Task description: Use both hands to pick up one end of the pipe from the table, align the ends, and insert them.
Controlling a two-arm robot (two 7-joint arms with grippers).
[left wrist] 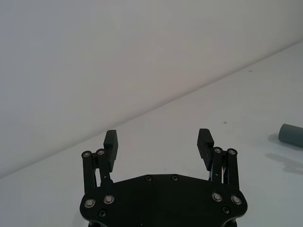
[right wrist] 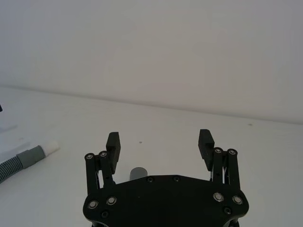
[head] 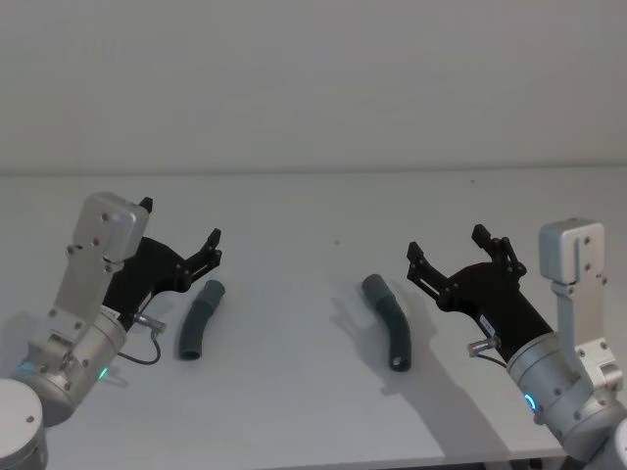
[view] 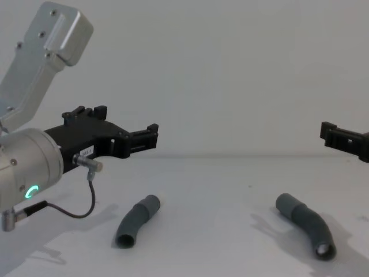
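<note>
The left gripper (head: pixel 181 225) is being held above the table (head: pixel 294 215) at about 9 o'clock in the head view. It is being aimed toward 2 o'clock, and its fingers are being held wide apart with nothing between them. The right gripper (head: pixel 448 245) is being held at about 3 o'clock and aimed toward 10 o'clock, likewise spread open and empty. In the chest view both are being shown raised clear of the surface.

Neither pipe piece is being touched. The left pipe piece (head: pixel 199 318) is being seen lying flat on the table, at about 6 o'clock from the left gripper's fingertips and just beside that arm's wrist. Its curve is running from 1 o'clock down to 7 o'clock. The right pipe piece (head: pixel 389 321) is being seen lying at about 7 o'clock from the right gripper's fingertips, its nearer open mouth turned toward 5 o'clock. The two pieces are being shown well apart — the right one at 3 o'clock from the left one.

In the right wrist view a ribbed tube (right wrist: pixel 14 163) ending in a white tip (right wrist: pixel 51 147) is being shown on the table; which piece it is cannot be told.
</note>
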